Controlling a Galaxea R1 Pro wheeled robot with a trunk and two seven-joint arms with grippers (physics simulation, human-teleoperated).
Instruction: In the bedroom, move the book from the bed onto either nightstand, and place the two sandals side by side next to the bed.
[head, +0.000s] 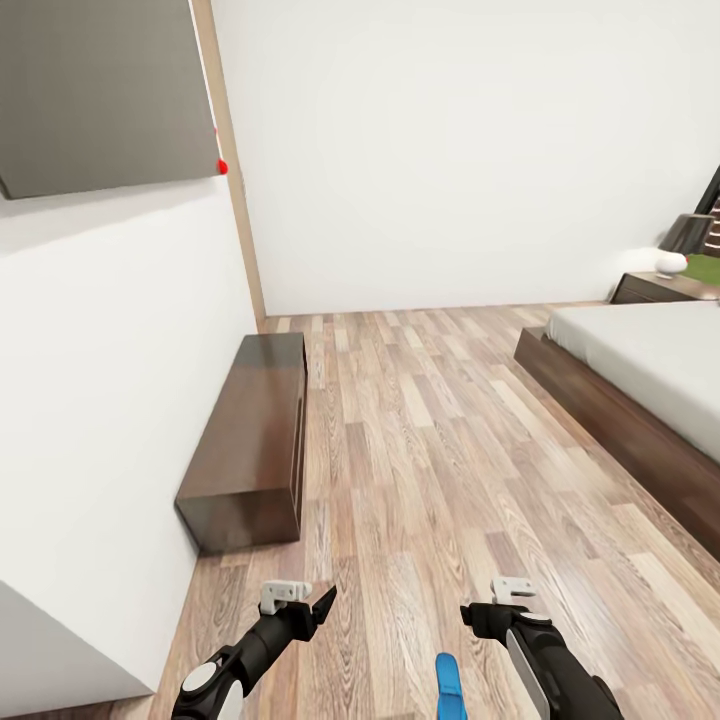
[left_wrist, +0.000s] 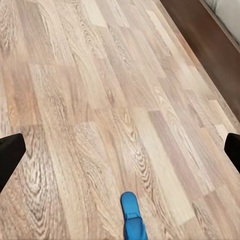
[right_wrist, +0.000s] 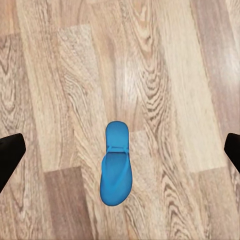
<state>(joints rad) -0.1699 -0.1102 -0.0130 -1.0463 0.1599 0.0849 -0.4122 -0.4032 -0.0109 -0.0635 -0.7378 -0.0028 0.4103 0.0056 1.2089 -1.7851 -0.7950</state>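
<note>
Head view, L to R: grey panel (head: 100, 90) high on the white wall (head: 110, 350), w/ a small red dot at its corner. Below it a long low dark dresser (head: 252, 440) sits against the wall on the plank floor (head: 420, 450).

Left gripper (head: 318, 604) hangs low over the floor, nothing in it. In the left wrist view its dark fingertips (left_wrist: 10, 155) sit at opposite edges, so it's spread wide.

One blue sandal (head: 449, 688) lies flat on the floor btwn the two arms, nearer the right one, cut by the bottom edge. Left wrist view shows just its end (left_wrist: 133, 216), below the open fingers and apart from them.

Right gripper (head: 482, 612) also low, just right of the sandal. In the right wrist view the sandal (right_wrist: 116, 162) shows whole, strap side up, centred btwn the tips (right_wrist: 10, 157), which are wide apart and not touching it. Nothing held.

Far right: bed (head: 650, 370), off-white mattress on dark base. Behind it a nightstand (head: 650, 288) w/ a dark-shaded lamp (head: 685, 240).
</note>
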